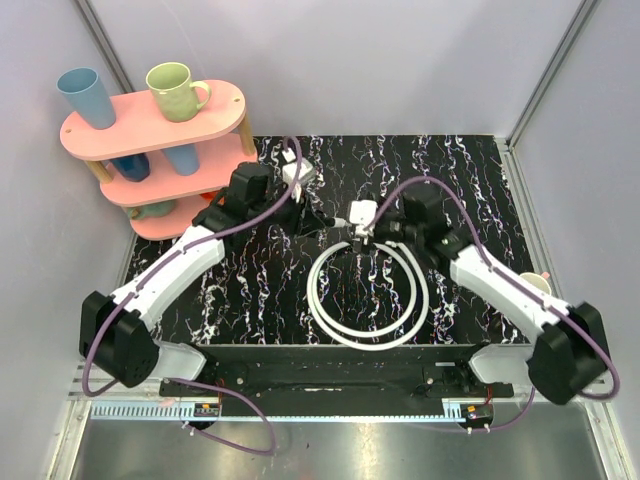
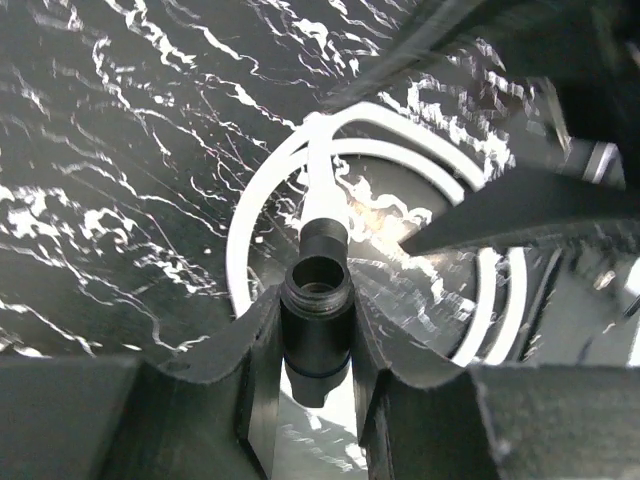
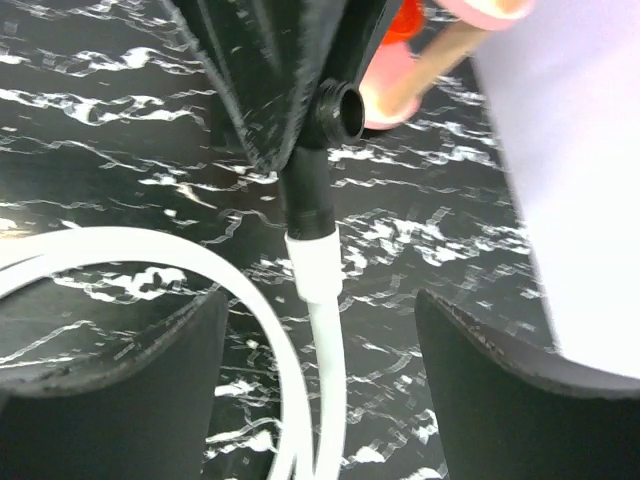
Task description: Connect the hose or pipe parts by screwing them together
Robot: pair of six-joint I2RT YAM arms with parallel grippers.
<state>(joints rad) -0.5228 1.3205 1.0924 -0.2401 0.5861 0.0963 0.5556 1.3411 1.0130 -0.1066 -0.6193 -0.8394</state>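
The left fingers (image 2: 258, 350) clamp a black fitting (image 2: 318, 325), the end of the white hose, its open mouth free. The right fingers (image 3: 120, 400), wide apart and gripping nothing, straddle the white hose (image 3: 325, 350) coiled on the worktop (image 1: 470, 180).

Bright, even overhead light, soft shadows; glare on the table (image 2: 385, 215); hose (image 2: 322, 170) nearly overexposed; left wrist view's upper right blurs.

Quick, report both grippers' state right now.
Left gripper: closed on the black hose fitting.
Right gripper: open, fingers either side of the white hose, not touching it.
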